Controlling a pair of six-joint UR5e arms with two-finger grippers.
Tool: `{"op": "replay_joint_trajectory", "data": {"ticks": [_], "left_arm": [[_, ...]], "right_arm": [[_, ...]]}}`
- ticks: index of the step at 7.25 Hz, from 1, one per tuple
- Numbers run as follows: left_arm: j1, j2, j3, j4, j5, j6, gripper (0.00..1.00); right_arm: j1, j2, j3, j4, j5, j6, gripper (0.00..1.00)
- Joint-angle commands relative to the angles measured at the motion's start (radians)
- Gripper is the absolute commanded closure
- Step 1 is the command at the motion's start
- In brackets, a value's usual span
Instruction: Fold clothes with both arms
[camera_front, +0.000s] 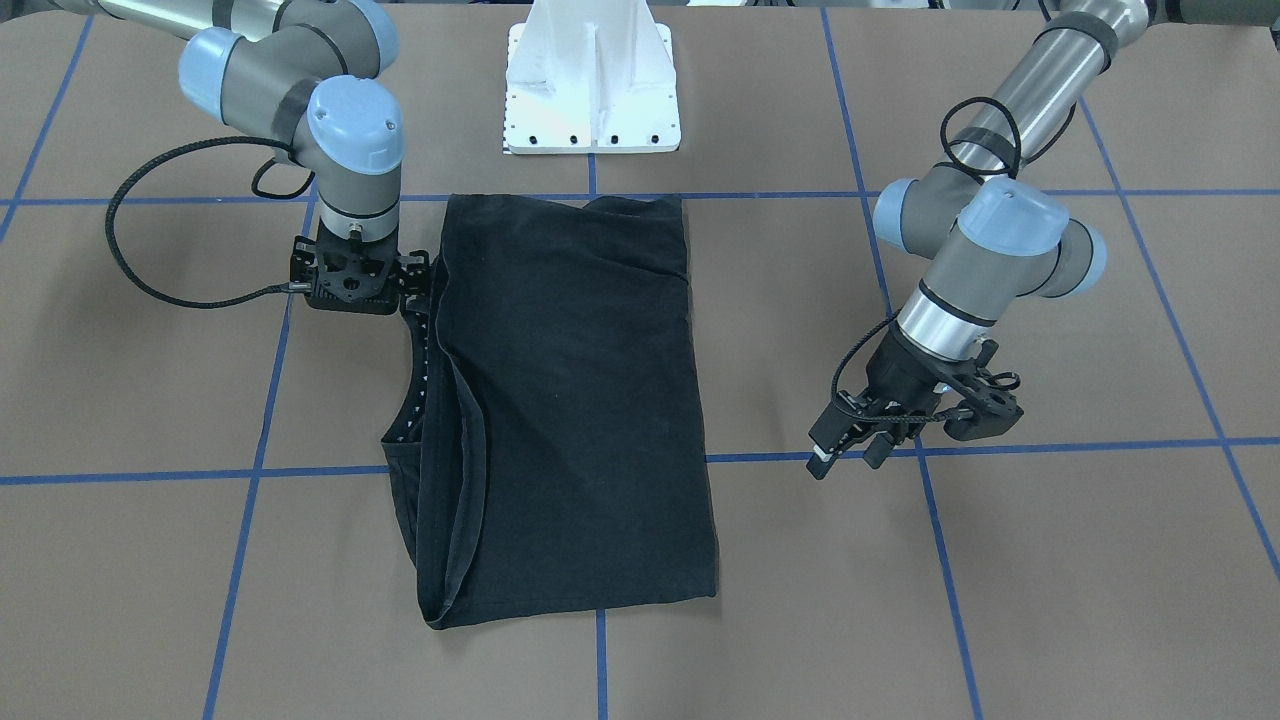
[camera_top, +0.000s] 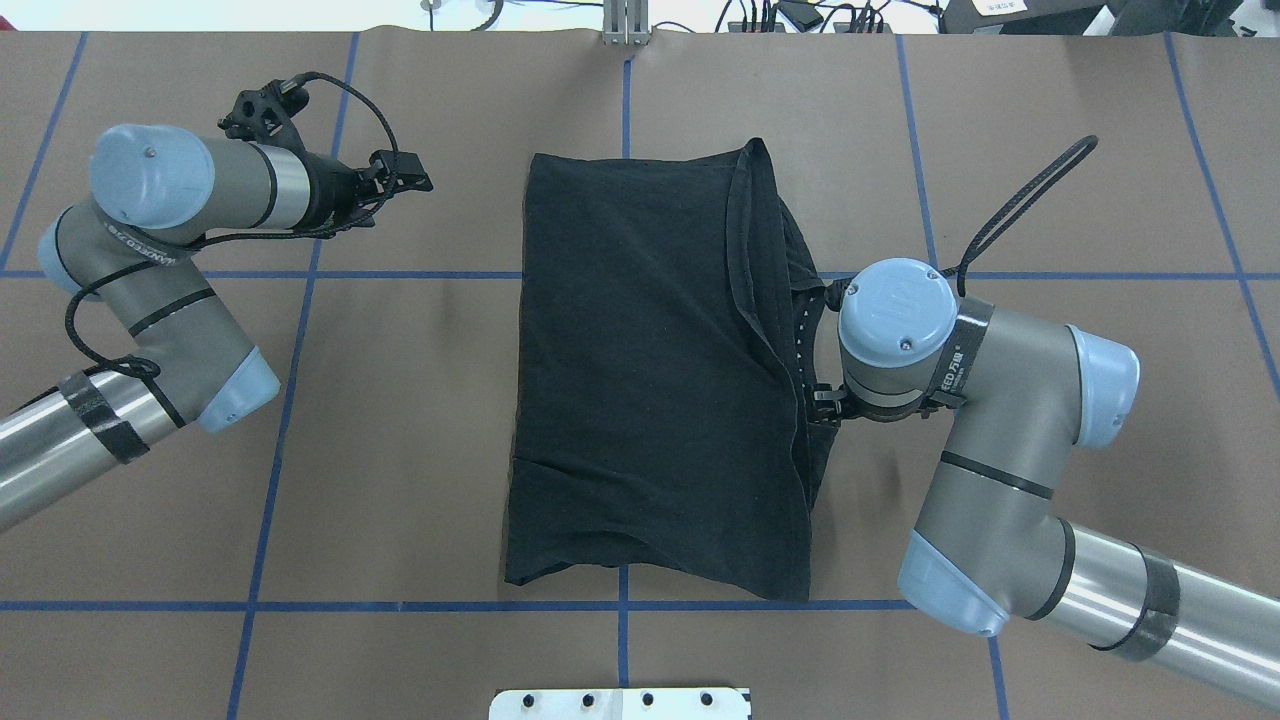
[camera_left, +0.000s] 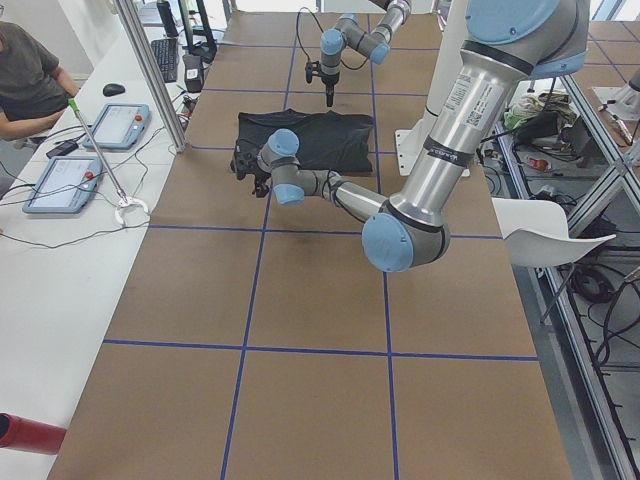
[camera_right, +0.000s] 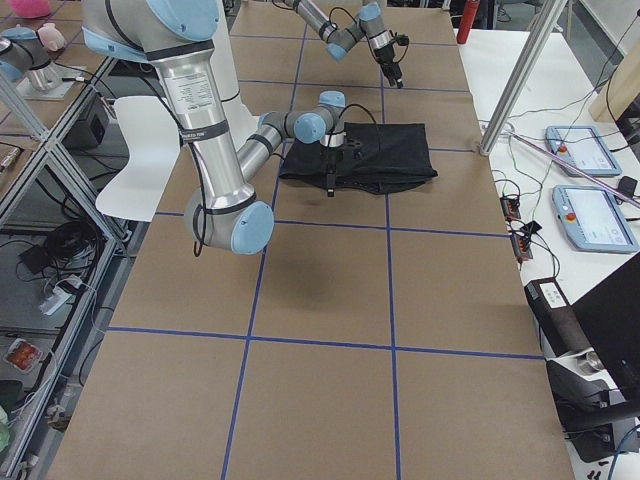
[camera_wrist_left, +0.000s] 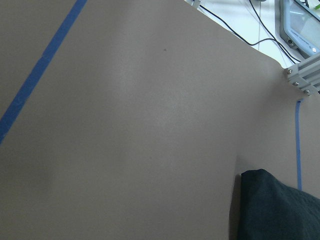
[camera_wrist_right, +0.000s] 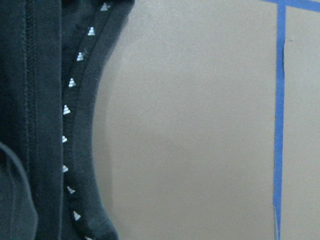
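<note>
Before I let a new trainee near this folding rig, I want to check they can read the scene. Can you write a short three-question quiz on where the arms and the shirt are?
1. True or false: the left pincer is touching the black T-shirt.
2. Which one stands right at the shirt's collar? A) the left pincer B) the right pincer C) neither
3. Fill in: the tape lines on the table are ___.

Key:
1. False. It hangs over bare table, well apart from the shirt.
2. B
3. blue
</note>
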Motion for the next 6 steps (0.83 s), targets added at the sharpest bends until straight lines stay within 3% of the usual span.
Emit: {"op": "replay_joint_trajectory", "data": {"ticks": [1,3,6], "left_arm": [[0.000,0.001,0.004,-0.002,-0.001,0.006,0.00],[0.000,0.003,0.007,-0.008,-0.001,-0.003,0.00],[0.000,0.004,0.009,-0.009,-0.002,-0.003,0.00]], "right_arm": [[0.026,0.105,-0.050,-0.007,-0.001,-0.006,0.00],[0.030,0.310,-0.283,0.005,-0.001,-0.006,0.00],[0.038,0.337,-0.390,0.010,-0.012,-0.055,0.00]]}}
